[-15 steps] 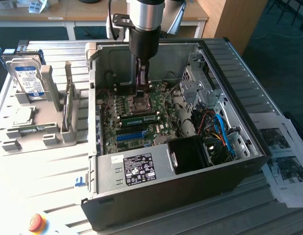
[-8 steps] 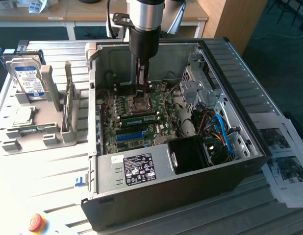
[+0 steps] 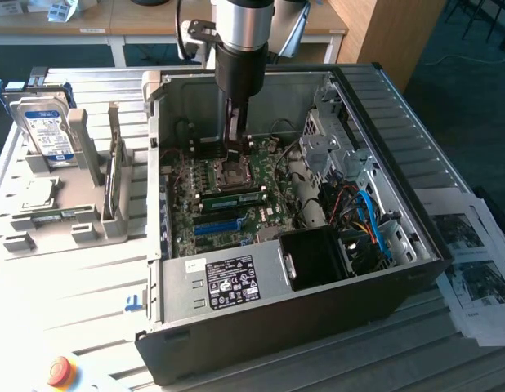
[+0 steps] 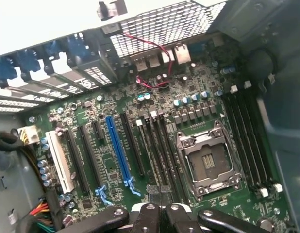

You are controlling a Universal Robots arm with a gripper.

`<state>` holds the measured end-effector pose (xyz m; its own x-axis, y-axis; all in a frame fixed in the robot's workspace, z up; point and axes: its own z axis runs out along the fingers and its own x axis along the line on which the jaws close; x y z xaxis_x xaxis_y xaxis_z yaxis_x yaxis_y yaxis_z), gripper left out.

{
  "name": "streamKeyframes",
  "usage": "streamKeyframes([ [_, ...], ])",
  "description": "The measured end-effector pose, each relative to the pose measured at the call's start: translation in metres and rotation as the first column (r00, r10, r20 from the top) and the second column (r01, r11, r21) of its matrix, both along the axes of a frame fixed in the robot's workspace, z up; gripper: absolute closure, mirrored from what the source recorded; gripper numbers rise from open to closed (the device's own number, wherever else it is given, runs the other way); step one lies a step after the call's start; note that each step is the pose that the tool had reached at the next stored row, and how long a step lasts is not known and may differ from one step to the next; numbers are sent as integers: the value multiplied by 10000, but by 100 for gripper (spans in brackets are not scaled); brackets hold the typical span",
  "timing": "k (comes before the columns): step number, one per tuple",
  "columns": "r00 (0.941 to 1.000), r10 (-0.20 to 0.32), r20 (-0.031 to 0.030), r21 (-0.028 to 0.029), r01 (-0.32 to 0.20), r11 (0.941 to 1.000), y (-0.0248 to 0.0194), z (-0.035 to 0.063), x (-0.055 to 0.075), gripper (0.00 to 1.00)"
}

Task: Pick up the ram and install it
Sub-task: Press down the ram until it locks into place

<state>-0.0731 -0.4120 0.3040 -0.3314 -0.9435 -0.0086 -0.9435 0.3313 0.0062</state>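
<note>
Now the gripper (image 3: 234, 153), jaws pressed together, hangs low over the motherboard (image 3: 187, 184) near a green ram (image 3: 233, 196) lying in it, so I think the putting-in step is nearly done.

the ram (image 3: 233, 196) is a long, thin green stick with a few pale labels along its face. it stands on its long edge across the motherboard (image 3: 183, 214) inside the open computer case (image 3: 416, 245), running along the dark memory slots just beside the square processor socket (image 3: 234, 172). whether it is fully seated in a slot cannot be told.
</note>
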Motion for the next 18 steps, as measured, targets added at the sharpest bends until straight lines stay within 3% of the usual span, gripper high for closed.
streamKeyframes([
  [12,9936,-1127,18,1,1127,9936,0,0,0,90],
  [18,9909,-1343,18,0,1343,9909,0,0,0,90],
])
